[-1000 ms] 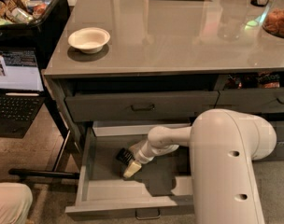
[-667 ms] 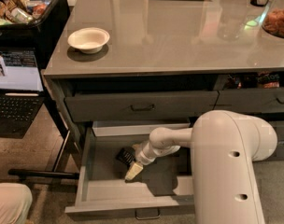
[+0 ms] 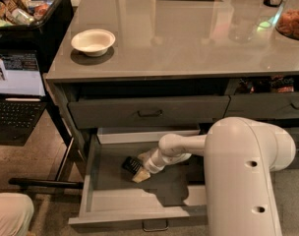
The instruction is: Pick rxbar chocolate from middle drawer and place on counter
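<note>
The drawer (image 3: pixel 89 181) is pulled out below the counter (image 3: pixel 189 38). The bar (image 3: pixel 131 164) is seen lying on the drawer floor, towards the left and near the back. The gripper (image 3: pixel 141 175) is lowered inside the drawer, just beside the bar and apparently touching it. The gripper stands about half open, and whether the bar is held cannot be told. Much of the drawer's right side is hidden by the arm (image 3: pixel 243 176). An empty white bowl (image 3: pixel 93 41) is set on the counter. A black bin (image 3: pixel 39 21) of packets and a jar (image 3: pixel 292 21) of orange pieces are cut off by the edges.
</note>
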`<state>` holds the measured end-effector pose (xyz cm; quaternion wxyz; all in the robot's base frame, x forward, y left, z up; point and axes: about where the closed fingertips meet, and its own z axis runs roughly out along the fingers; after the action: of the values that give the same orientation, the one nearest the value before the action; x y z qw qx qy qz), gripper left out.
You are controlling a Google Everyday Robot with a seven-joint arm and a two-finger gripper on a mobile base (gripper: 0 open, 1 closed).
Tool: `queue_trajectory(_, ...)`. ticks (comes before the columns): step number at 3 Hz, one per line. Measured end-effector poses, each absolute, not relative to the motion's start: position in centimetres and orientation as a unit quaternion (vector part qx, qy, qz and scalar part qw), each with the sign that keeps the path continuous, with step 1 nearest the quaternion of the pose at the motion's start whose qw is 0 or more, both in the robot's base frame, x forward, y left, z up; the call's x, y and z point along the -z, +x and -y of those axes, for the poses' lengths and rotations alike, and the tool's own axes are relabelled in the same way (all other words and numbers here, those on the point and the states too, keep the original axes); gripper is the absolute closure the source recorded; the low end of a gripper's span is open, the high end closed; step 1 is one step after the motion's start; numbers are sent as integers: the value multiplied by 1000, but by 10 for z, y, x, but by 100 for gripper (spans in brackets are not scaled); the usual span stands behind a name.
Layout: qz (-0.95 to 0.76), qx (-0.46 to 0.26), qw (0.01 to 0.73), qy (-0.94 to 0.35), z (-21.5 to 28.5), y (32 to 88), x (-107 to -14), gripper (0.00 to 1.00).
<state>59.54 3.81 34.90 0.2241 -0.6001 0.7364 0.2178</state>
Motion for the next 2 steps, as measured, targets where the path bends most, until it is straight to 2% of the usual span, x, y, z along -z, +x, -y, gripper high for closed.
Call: queue_trajectory(2, -736, -218, 224, -600, -38, 596, -357, 99)
